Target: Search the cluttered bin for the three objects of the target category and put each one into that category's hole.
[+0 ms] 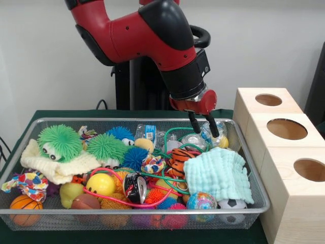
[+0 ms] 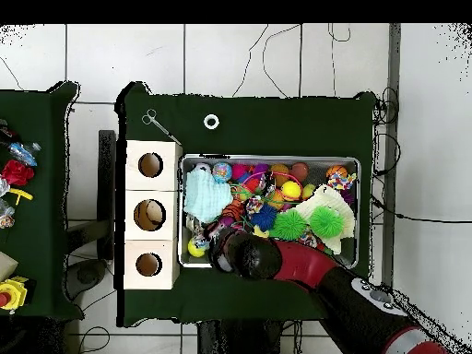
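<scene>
gripper (image 1: pixel 204 125) hangs with fingers spread and empty over the wire bin's (image 1: pixel 238 145) far corner nearest the wooden hole boxes (image 1: pixel 284 152), just above a clear plastic bottle (image 1: pixel 195 140). target category not stated; which items count cannot be told. advised: descend straight, straddle one item only, avoid the green cord (image 1: pixel 170 134) looped nearby. bin rim sits close beside the fingers; the light blue cloth (image 1: pixel 218 173) crowds the near side. open room lies above the boxes.

Green table (image 2: pixel 277 138): bin (image 1: pixel 253 168), wooden boxes (image 1: pixel 284 152), ring (image 2: pixel 211 122).
</scene>
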